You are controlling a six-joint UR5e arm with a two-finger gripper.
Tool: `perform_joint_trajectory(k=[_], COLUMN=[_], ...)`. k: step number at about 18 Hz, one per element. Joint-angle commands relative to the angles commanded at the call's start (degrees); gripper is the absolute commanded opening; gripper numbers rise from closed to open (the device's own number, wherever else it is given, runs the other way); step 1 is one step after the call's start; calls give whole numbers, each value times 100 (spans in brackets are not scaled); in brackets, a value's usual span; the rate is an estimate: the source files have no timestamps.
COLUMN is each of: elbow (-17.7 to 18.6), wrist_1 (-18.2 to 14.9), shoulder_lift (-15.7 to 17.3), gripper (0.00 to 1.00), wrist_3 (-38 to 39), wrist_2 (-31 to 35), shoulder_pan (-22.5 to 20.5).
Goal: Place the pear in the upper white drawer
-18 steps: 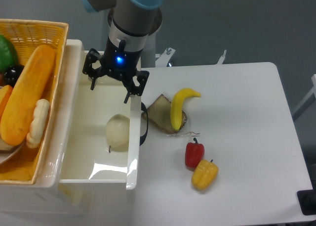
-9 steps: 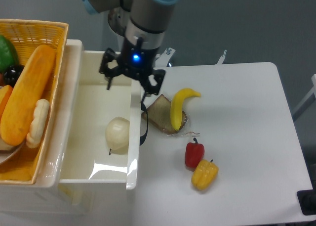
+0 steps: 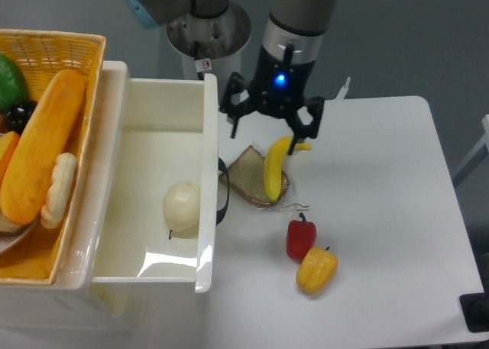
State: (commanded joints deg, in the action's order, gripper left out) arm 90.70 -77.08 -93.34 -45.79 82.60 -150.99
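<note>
Your pear lies on the floor of the white drawer at left of centre, so the placing looks done, and the gripper, fingers spread and empty, hangs top centre above the banana, clear of the drawer.

A white bench with rounded corners stands against a plain grey-blue floor under soft, even indoor light.

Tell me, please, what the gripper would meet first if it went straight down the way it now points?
Probably the banana: the open gripper hangs empty above its upper end, which sticks out past the bread slice. Depth is unclear from this one view, so it could land on the table beside it.
</note>
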Motion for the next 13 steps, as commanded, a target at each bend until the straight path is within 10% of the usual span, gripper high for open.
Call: perform_joint_trajectory(k=[13], elbow=[-202], wrist_1=[404], shoulder_lift=[-764], gripper=[100], wrist_3=[53], wrist_2=[1021], shoulder_pan=[122])
